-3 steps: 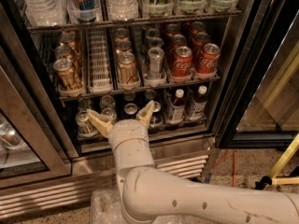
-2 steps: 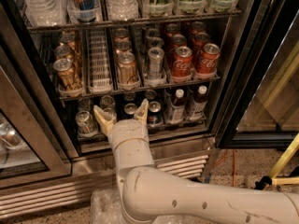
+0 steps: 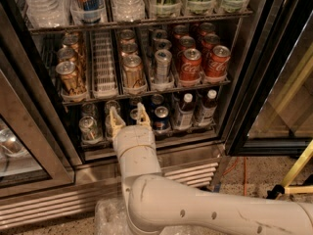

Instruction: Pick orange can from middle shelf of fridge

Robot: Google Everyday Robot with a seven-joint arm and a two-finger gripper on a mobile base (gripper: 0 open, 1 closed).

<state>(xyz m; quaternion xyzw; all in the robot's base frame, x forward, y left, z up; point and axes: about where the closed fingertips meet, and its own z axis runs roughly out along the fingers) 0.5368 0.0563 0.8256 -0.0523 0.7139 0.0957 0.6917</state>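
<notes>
The fridge [image 3: 248, 77] stands with its door open. Its middle shelf [image 3: 104, 65] holds coppery orange cans in two lanes. One orange can [image 3: 132, 71] is at the front of the middle lane, another orange can [image 3: 70, 77] at the front of the left lane. My gripper [image 3: 128, 118] points up in front of the lower rack, just below the middle lane's orange can. It is open, with nothing between its pale fingers [image 3: 113, 120]. It touches no can.
A slim silver can [image 3: 162, 65] and red Coca-Cola cans [image 3: 190, 64] fill the lanes to the right. Blue cans and bottles [image 3: 185, 110] sit on the lower rack behind the gripper. Water bottles [image 3: 126, 1] stand above. A steel grille [image 3: 188, 173] runs below, and a yellow frame [image 3: 293, 173] stands at right.
The fingers have drawn closer together and turned more upright. The gripper stayed nearly in place below the middle shelf. No can has moved.
</notes>
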